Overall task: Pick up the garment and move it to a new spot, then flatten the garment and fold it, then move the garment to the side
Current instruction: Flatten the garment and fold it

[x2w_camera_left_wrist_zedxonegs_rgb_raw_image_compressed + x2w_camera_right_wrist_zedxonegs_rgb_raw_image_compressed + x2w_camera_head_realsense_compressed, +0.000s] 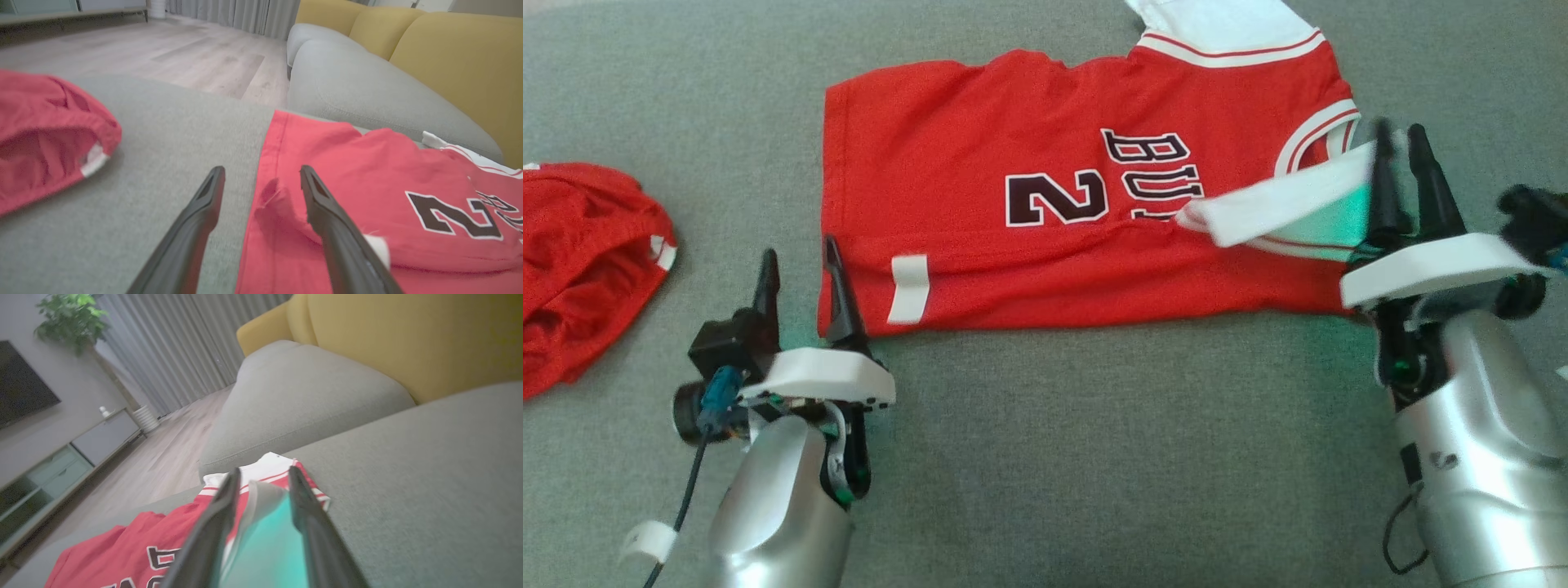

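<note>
The red jersey (947,163) lies spread on the grey sofa seat (1094,457), number and letters facing up, with a fold running along its near edge and a white label (908,287) on that fold; the left gripper (799,249) sits at the jersey's near left corner with its fingers spread, one over the red cloth, the other over bare seat, nothing held between them; the right gripper (1398,131) is at the jersey's right end, its fingers letting go of the white sleeve (1282,204), which stretches from them back across the red cloth, raised off it; another red garment (580,261) lies crumpled on the left of the seat, well apart from the jersey; yellow back cushions (408,335) stand behind the seat
</note>
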Available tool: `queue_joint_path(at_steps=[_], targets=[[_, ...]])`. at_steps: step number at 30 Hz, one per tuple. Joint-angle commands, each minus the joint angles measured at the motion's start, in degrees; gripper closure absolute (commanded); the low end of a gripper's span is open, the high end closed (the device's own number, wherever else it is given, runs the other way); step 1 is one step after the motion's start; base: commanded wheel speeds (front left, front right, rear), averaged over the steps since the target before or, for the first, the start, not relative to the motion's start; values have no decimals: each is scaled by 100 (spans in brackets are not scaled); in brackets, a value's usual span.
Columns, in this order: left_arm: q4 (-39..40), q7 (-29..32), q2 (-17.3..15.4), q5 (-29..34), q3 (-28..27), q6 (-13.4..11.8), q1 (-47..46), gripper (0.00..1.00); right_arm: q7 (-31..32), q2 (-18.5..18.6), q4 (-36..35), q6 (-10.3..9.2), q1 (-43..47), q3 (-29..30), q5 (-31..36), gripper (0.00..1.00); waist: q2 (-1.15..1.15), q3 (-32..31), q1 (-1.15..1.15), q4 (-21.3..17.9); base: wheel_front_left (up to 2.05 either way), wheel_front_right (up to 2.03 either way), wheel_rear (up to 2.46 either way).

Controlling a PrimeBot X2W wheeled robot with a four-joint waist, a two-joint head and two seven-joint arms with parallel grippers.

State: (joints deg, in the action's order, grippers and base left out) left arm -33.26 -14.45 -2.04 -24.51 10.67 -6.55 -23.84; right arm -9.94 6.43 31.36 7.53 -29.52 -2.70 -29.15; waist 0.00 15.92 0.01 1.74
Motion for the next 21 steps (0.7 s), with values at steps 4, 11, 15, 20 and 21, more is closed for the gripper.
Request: queue_joint_path(at_steps=[4, 11, 15, 20, 21], targets=[[633, -54, -84, 664, -345, -57, 277, 0, -459, 161, -186, -4, 83, -458, 815, 0, 0, -182, -1, -7, 0, 0, 0], [1025, -54, -84, 1039, -426, -100, 1324, 0, -504, -76, -584, -4, 1080, -143, 1824, 0, 0, -588, -1, -38, 0, 0, 0], [1174, -54, -84, 1108, -432, -104, 1765, 0, -505, -212, -652, -4, 1580, -51, 2049, 0, 0, -802, -1, -18, 0, 0, 0], [1263, -55, -84, 1162, -418, -82, 2128, 0, -505, -295, -630, -4, 1940, 8, 2137, 0, 0, -1040, -1, 10, 0, 0, 0], [1278, -55, -84, 1171, -413, -76, 2185, 0, -505, -305, -616, -4, 1999, 11, 2147, 0, 0, -1079, -1, 13, 0, 0, 0]])
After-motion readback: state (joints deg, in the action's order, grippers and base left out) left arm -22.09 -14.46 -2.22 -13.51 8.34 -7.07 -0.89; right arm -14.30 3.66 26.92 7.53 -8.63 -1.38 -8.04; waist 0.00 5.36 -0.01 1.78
